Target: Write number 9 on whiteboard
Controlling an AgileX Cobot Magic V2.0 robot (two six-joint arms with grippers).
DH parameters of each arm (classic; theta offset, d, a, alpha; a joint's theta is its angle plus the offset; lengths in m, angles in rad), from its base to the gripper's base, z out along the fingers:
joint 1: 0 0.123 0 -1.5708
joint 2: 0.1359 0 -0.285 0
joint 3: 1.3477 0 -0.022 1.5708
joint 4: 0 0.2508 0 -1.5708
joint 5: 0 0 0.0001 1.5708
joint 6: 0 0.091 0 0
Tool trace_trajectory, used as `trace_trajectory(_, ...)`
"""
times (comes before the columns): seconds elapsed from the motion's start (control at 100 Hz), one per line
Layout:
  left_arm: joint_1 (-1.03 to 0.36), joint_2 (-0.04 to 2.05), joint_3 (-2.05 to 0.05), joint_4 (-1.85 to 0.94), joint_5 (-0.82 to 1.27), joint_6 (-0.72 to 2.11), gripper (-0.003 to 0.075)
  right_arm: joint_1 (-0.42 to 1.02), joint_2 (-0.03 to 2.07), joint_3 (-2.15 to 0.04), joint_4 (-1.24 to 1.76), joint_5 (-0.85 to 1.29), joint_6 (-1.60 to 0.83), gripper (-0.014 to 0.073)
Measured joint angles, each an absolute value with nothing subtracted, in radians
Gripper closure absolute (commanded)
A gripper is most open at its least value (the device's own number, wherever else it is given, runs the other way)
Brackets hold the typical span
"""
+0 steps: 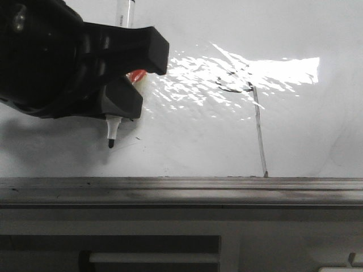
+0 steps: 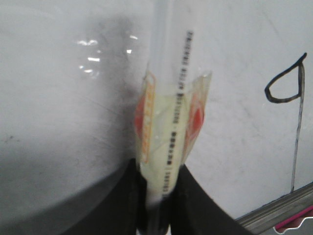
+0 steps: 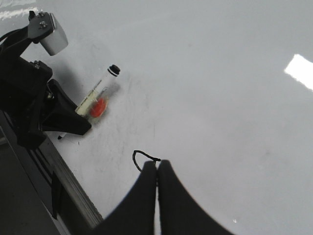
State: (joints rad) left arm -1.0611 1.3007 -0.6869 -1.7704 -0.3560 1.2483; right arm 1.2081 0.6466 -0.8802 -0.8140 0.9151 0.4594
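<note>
The whiteboard [image 1: 187,141] is glossy white with a bright glare patch. The number 9 [image 1: 260,127] is a thin dark stroke with a small flat loop and a long tail down to the ledge. It also shows in the left wrist view [image 2: 297,127], and its loop shows in the right wrist view [image 3: 138,159]. My left gripper [image 1: 139,76] is shut on a white marker [image 1: 113,127] with an orange label, tip down, left of the 9. The marker [image 2: 171,137] is clamped between the black fingers [image 2: 195,200]. My right gripper [image 3: 157,165] is shut and empty over the 9's tail.
A grey metal ledge [image 1: 187,190] runs along the board's lower edge, with a dark frame and a white bar [image 1: 153,258] below it. The left arm [image 3: 27,107] shows in the right wrist view beside the ledge [image 3: 68,186]. Small dark specks [image 1: 138,137] mark the board.
</note>
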Motion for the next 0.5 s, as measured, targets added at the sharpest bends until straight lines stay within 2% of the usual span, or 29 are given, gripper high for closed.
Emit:
trace_trajectory(0.12, -1.061, 1.301, -0.687, -1.770, -0.357, 1.248, 0.0714, 1.208, 0.647, -0.880, -0.814, 0.907, 0.462, 0.0652)
trace_trajectory(0.29, -1.061, 1.301, -0.687, -1.770, -0.366, 1.248, 0.0507, 1.208, 0.647, -0.880, -0.814, 0.903, 0.470, 0.0652)
trace_trajectory(0.34, -1.061, 1.301, -0.687, -1.770, -0.368, 1.246, 0.0469, 1.208, 0.647, -0.880, -0.814, 0.901, 0.486, 0.0652)
trace_trajectory(0.5, -1.068, 1.301, -0.688, -1.770, -0.390, 1.246, 0.0421, 1.208, 0.647, -0.882, -0.814, 0.883, 0.507, 0.0652)
